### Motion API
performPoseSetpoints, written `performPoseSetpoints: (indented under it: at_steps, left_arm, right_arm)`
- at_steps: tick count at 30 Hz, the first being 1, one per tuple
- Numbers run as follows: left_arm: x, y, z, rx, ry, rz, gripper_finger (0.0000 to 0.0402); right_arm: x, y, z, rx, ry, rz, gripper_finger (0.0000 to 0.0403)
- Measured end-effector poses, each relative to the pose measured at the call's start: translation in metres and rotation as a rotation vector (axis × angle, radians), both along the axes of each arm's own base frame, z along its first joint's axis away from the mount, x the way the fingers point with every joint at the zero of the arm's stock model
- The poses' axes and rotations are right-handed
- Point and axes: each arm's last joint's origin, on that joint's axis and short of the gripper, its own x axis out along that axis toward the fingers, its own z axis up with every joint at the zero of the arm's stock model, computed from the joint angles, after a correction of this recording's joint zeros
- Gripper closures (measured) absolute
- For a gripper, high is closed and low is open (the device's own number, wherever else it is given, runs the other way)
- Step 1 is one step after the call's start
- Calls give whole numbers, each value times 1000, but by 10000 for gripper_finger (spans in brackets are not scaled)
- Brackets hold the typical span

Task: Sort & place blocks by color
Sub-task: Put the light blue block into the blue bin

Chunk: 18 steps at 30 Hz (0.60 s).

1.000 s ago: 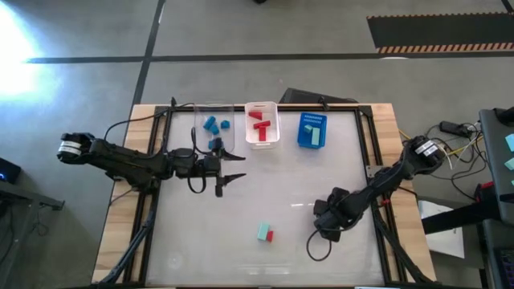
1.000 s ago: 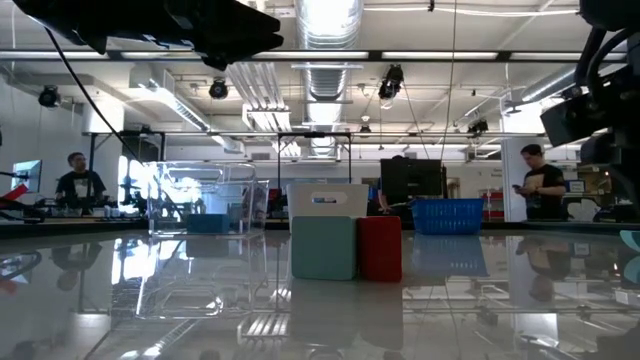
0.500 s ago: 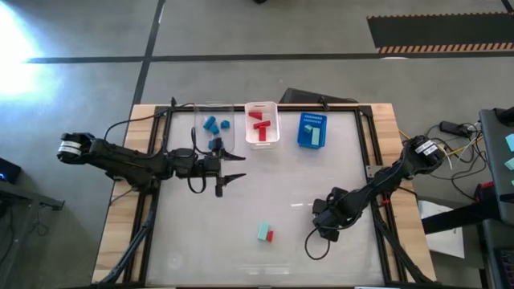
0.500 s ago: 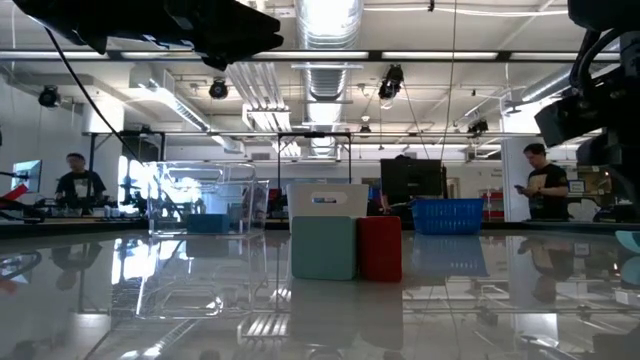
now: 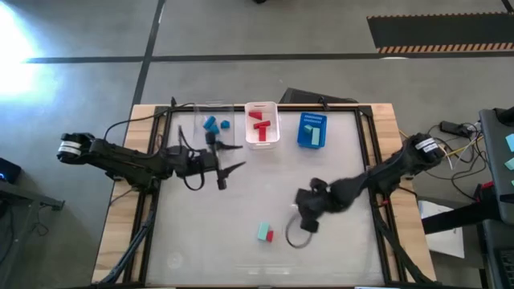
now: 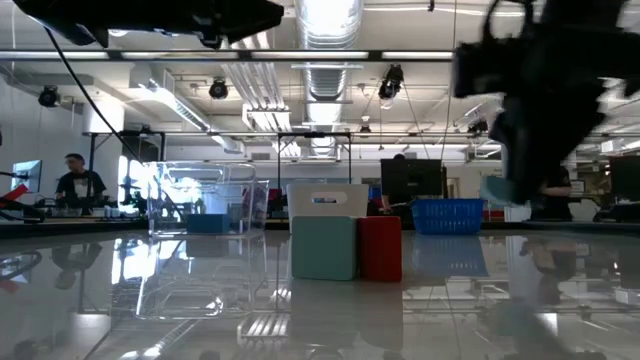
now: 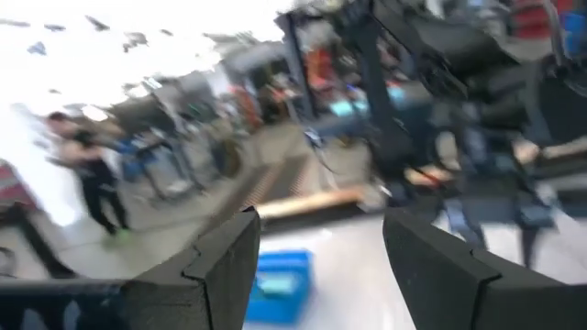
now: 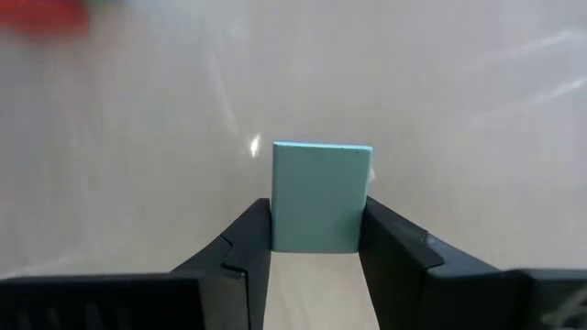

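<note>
Since a second ago the right gripper has swung from the worktop's right side toward its middle, jaws clamped on a mint block. Left gripper hangs near the clear bin, jaws apart and empty. Sorting looks mostly done: blue blocks in the clear bin, red blocks in the white bin, mint in the blue bin, leaving a mint and red pair near the front.
</note>
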Motion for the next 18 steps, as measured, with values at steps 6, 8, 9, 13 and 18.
performPoseSetpoints:
  at_steps: [6, 8, 9, 13, 18]
  left_arm:
    - [-3, 3, 10, 30, -85, 93, 187]
    - [-3, 3, 10, 27, -82, 113, 187]
    - [-3, 4, 10, 26, -80, 121, 187]
    - [-3, 3, 9, 25, -79, 123, 187]
    - [-3, 3, 9, 25, -76, 120, 187]
  right_arm:
    - [34, -34, 33, -48, -108, 51, 281]
    - [43, -49, 45, -78, -136, 61, 280]
    - [47, -57, 52, -90, -143, 59, 280]
    - [54, -97, 77, -125, -90, -2, 279]
    - [47, -159, 96, -157, 24, -114, 279]
